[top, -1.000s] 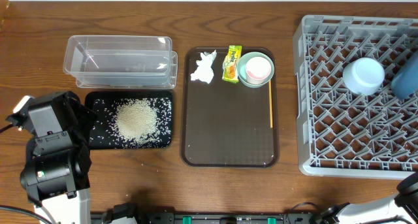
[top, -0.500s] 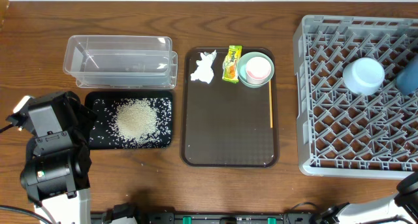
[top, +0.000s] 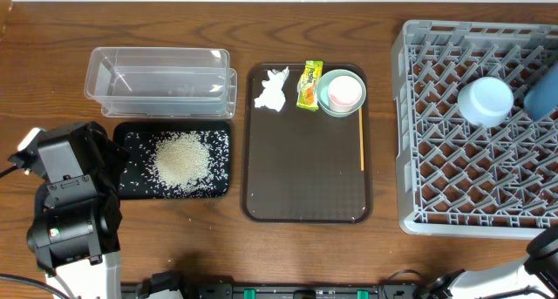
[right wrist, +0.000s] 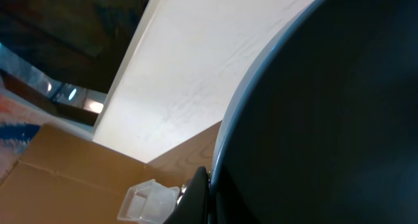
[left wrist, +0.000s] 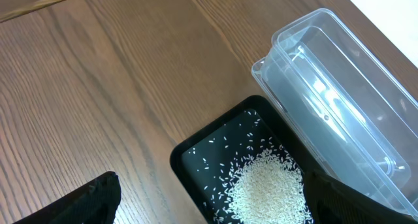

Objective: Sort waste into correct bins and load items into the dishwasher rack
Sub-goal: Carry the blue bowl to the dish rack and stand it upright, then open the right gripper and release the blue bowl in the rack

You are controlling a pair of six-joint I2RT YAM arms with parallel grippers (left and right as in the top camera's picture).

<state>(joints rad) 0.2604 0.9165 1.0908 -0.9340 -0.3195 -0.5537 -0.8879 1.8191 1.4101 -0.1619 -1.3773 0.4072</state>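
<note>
Loading stage of the sorting task. The right claw (right wrist: 202,201) is fully closed and, judging from its wrist view, where a dark curved wall fills the frame, it grips the rim of the dark-blue bowl (top: 543,94), which shows at the right edge of the overhead view, over the upper right of the dishwasher rack (top: 436,194). The light-blue bowl (top: 486,100) sits upturned on the pegs just left of it. The left claw (left wrist: 214,185) is spread wide and holds nothing; it hangs over the table at lower left, above the near end of the black tray (top: 131,181), which carries the rice (top: 181,159). The clear tub (top: 161,81), above that tray in the frame, has nothing visible in it. On the brown serving tray (top: 305,186) lie the tissue (top: 272,90) and snack wrapper (top: 309,84), beside the mint bowl (top: 327,103) with the pink cup (top: 343,91) inside it. The next move probably calls for lowering the dark-blue bowl onto free pegs clear of its neighbour, then opening the right claw; whether the bowl already touches the rack cannot be told.
</note>
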